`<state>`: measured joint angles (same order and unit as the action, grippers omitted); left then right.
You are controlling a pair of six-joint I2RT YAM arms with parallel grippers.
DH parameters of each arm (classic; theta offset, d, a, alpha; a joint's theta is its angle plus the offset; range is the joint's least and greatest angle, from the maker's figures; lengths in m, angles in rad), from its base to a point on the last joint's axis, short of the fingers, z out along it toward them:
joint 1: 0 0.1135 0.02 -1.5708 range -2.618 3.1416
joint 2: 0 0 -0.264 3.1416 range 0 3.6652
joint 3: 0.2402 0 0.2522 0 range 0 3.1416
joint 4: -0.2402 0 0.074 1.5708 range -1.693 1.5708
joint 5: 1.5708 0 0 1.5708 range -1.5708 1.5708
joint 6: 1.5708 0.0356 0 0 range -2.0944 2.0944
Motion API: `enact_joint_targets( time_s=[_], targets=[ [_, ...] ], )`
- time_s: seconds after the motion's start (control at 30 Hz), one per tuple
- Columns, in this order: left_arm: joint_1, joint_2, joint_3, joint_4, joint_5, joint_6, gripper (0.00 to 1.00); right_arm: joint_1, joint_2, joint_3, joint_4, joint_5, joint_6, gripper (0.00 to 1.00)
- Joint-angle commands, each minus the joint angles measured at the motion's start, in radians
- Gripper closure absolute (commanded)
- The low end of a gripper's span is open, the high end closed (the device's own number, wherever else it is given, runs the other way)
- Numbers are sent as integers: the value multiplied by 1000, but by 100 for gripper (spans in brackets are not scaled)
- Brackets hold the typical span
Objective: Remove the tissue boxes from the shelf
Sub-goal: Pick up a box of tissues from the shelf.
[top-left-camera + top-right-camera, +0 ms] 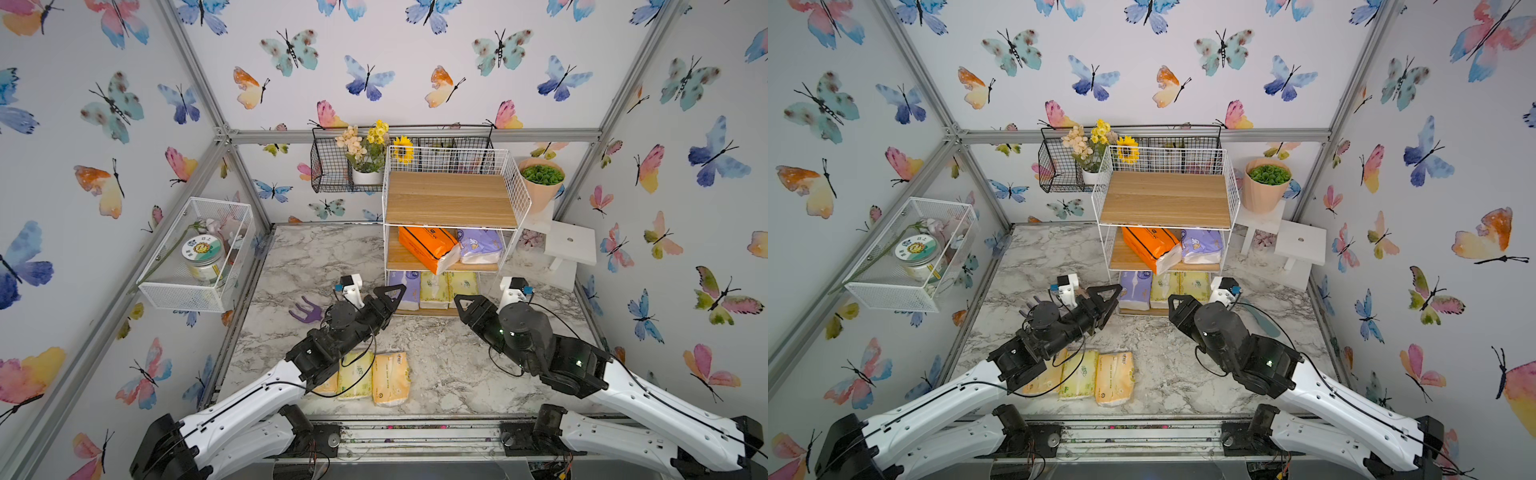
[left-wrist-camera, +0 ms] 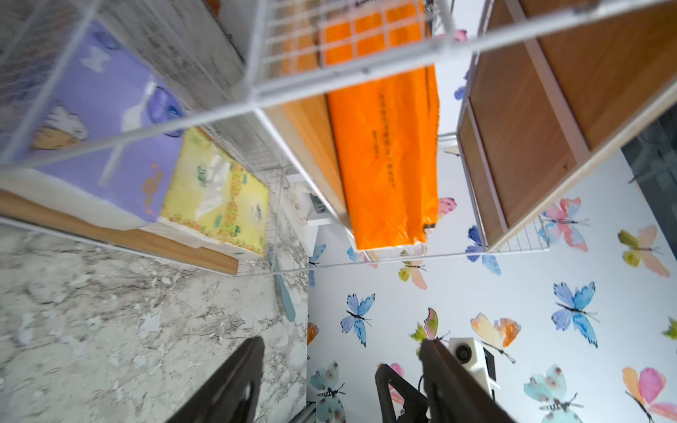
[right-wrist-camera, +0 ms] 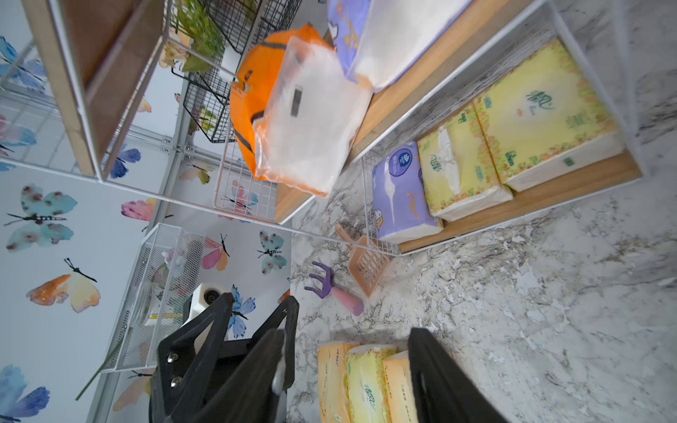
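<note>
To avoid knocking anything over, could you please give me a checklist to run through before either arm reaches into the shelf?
1. Left end effector open and empty: ok.
2. Right end effector open and empty: ok.
3. Shelf cleared: not ok; five packs are visible on it.
4. Orange pack seated fully on the middle board: not ok; it overhangs the front edge.
5. Bottom tier's lilac pack reachable from the front: ok.
6. Free table beside the three packs already down: ok.
</note>
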<state>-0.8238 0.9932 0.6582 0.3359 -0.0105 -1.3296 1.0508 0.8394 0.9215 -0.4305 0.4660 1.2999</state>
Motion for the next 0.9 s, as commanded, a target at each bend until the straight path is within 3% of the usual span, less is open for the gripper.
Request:
enact_joint_targets(
  time_s=[0.0,0.27,0.57,0.87],
  targets=[
    [-18,80,108,81,31,21,36,0,-45,-18,-71,91,34,41],
    [-22,228,332,-167,-64,47,54,0,-60,20,-168,101,41,41],
    [-21,366,467,-255,-95,45,54,0,-61,54,-202,87,14,41],
    [-20,420,520,-225,-134,68,55,0,-73,34,-177,77,11,41]
  ],
)
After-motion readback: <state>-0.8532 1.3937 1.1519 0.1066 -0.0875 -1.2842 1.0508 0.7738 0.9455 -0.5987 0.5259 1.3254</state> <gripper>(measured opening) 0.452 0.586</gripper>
